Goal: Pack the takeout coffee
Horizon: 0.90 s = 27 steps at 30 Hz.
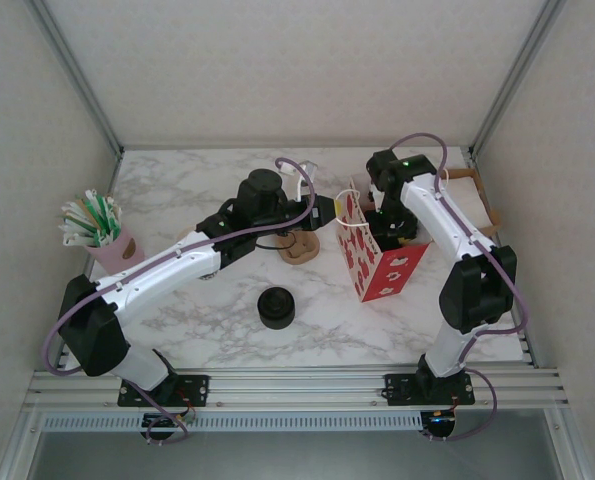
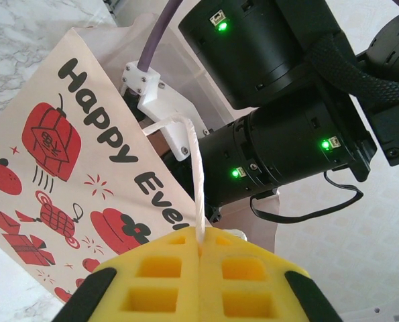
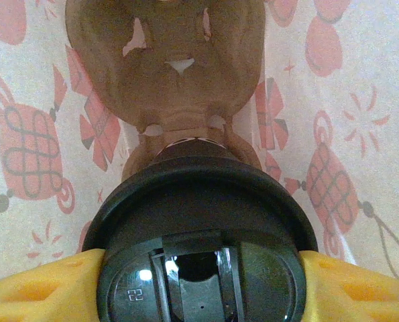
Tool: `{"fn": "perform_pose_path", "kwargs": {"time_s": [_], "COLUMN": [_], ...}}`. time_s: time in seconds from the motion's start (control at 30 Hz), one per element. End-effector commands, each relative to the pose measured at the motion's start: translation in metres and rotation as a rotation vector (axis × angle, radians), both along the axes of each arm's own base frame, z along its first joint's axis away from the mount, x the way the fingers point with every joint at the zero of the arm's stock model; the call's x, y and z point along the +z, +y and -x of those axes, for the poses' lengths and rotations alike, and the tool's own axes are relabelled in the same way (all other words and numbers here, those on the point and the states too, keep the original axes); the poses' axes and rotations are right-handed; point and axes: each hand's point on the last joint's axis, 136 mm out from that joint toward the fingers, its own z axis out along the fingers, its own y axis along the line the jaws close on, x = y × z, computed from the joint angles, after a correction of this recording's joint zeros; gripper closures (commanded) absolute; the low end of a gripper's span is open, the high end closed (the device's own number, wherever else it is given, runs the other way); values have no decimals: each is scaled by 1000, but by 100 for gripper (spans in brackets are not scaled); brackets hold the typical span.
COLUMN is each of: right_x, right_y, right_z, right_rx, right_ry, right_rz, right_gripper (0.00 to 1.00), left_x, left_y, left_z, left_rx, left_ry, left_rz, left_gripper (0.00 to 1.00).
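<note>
Right gripper: yellow fingers sit one on each side of the takeout coffee, pressed against the rim of its black lid. The cup is clamped between them and the jaws stand as wide as the lid. The lid's sip-hole faces the wrist camera.

Position of the coffee: inside the paper bag. White bag walls with red prints surround it on both sides. A brown moulded cardboard piece lies deeper in the bag, directly beyond the cup. Whether the cup touches it cannot be told.

Left gripper: yellow fingers pressed together, pinching the bag's white cord handle. The cord runs straight up from the fingertips. The printed bag face reads "Happy Eve…".

Top view: the bag stands upright on the marble table, right of centre. The right arm's wrist dips into the bag mouth from the far side. The left gripper is at the bag's left top edge.

Other items: a stack of black lids lies near the table's centre front. A pink cup of straws stands at the left, well apart from the bag.
</note>
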Motion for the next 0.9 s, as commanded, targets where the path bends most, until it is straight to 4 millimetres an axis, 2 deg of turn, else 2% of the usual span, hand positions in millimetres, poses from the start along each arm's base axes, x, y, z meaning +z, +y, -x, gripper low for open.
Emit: {"fn": "perform_pose_path", "kwargs": {"time_s": [0.0, 0.43, 0.87], "right_x": [-11, -24, -19], "right_y": [-2, 0, -3], "right_z": [-3, -5, -3], "right_rx": [-11, -14, -14], "right_ry": [12, 30, 22], "right_rz": [9, 9, 11], "right_gripper": [34, 34, 33], "left_x": [16, 17, 18], "left_y": [-1, 0, -1], "left_z": [5, 5, 5], "left_rx": [-9, -7, -9], "left_ry": [-39, -45, -44], "left_rz": [10, 6, 7], "left_gripper": [97, 97, 97]}}
